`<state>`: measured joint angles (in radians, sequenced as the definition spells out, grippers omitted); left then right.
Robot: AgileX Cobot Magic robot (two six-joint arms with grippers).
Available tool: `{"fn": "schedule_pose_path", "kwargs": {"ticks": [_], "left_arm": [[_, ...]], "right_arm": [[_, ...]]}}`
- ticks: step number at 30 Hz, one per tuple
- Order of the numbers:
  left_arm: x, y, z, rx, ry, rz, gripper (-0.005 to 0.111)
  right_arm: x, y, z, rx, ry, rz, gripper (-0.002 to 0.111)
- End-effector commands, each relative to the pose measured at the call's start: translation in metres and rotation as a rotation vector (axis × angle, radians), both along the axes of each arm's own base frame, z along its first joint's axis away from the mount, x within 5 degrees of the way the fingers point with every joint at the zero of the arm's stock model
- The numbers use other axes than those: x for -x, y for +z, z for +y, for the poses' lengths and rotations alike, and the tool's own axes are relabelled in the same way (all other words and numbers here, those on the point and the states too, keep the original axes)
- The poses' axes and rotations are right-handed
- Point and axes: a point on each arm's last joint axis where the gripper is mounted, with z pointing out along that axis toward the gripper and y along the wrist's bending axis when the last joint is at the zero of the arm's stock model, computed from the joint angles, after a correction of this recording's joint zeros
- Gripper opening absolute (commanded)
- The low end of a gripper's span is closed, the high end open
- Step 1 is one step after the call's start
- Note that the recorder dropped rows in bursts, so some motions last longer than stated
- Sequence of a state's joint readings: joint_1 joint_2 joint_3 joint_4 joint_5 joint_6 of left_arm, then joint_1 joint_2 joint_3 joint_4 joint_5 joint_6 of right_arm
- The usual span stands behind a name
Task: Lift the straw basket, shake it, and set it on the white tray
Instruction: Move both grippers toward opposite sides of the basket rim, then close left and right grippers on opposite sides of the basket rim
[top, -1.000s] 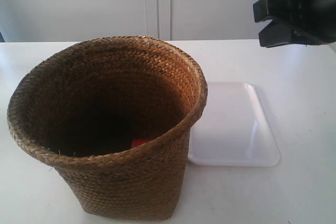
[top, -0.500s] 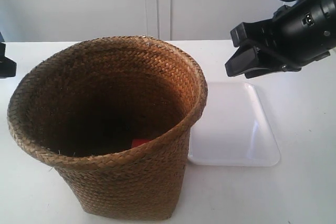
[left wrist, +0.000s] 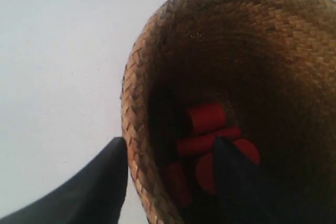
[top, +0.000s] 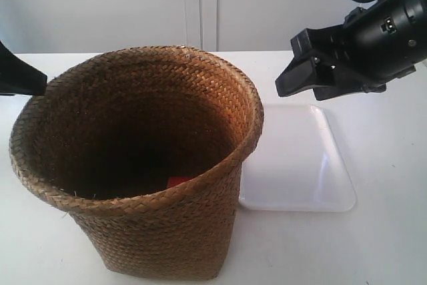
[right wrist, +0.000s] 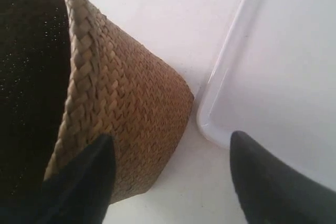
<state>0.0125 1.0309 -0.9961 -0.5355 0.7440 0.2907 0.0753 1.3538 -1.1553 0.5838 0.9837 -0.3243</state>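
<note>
The left gripper stands with its jaws wide apart astride the rim of the basket. One dark finger is outside the woven wall, over the bare table, and the other is inside the mouth. Neither finger can be seen to touch the straw. Just beyond the inner finger, in the dark bottom, several red cylinders lie heaped against one another.

The right gripper is also spread wide and holds nothing. One of its fingers hangs in front of the braided rim and wall on the basket's other side, and the other hangs above the tray. Between them show the basket's tapering wall, a strip of table and the tray's rounded corner. The basket's base sits just beside that corner; whether the two touch cannot be told.

From across the room, the right gripper hovers above the tray, near the basket's rim but apart from it. Only a dark tip of the left gripper shows at the basket's opposite side, close to the rim. The basket stands upright on the white table, not on the tray, and its wide rim overhangs the tray's nearest edge. Pale cabinet doors close the scene behind.
</note>
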Motion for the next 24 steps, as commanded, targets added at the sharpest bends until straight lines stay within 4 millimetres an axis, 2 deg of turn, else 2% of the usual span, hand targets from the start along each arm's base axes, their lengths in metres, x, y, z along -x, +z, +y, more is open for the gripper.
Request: {"fn": "schedule_pose_path", "kwargs": {"ticks": [1,8,17,20,24], "left_arm": [[-0.006,-0.004,-0.003,0.040,-0.029,0.037,0.056],[-0.022,-0.020,-0.005,0.060,-0.037,0.127,0.056],[-0.026,-0.025,-0.006,0.055,-0.076,0.147,0.056],[-0.026,-0.025,-0.006,0.056,-0.078,0.146,0.056],[-0.026,-0.025,-0.007,0.058,-0.078,0.144,0.056]], "right_arm": [[-0.005,0.003,0.002,-0.042,-0.012,-0.024,0.066],[-0.007,-0.002,0.021,-0.046,0.036,-0.022,0.070],[-0.006,-0.001,0.034,-0.072,0.031,-0.024,0.075],[-0.005,0.005,0.039,-0.067,0.055,-0.035,0.075],[-0.008,0.021,0.034,-0.018,0.026,-0.069,0.075]]}}
